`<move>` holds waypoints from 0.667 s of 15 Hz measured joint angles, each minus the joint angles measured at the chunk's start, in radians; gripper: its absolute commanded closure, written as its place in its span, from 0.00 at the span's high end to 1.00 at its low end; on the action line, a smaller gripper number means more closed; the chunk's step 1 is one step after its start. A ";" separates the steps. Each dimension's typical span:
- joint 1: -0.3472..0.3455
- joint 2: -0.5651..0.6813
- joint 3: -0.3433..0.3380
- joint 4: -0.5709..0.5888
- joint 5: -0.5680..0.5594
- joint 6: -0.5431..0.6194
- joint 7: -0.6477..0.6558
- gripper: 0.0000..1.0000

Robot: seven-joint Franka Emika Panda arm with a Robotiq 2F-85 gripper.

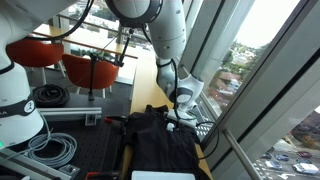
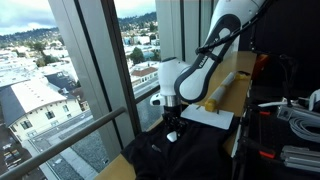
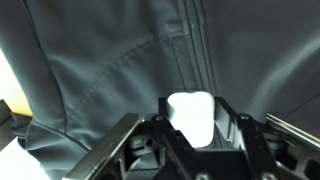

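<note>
Where the garment (image 1: 160, 142) lies, dark and rumpled, on the end of the table (image 1: 146, 72) just beside the window (image 2: 40, 70), the gripper (image 2: 172, 134) points straight down at its edge, touching the cloth or just above it (the exterior views are too small to settle which). Seen from the wrist, grey fabric with stitched seams fills the frame and a white block sits between the fingers (image 3: 240, 135); whether the jaws are spread or closed on something I cannot tell. A white sheet (image 2: 214, 116) lies on the table behind the garment, red chairs (image 1: 88, 68) stand farther off, and coiled cables (image 1: 55, 150) rest nearby.
</note>
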 measured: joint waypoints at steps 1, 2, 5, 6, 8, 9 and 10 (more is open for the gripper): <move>-0.002 -0.016 0.000 -0.007 -0.013 0.000 0.011 0.23; -0.008 -0.027 -0.001 -0.011 -0.021 0.000 0.013 0.23; -0.045 -0.029 0.005 -0.011 -0.034 0.000 -0.005 0.23; -0.062 -0.024 0.011 -0.010 -0.034 0.002 -0.023 0.23; -0.095 -0.002 0.025 0.001 -0.035 0.008 -0.068 0.23; -0.107 0.013 0.031 0.013 -0.035 0.009 -0.092 0.23; -0.115 0.029 0.034 0.028 -0.035 0.009 -0.113 0.23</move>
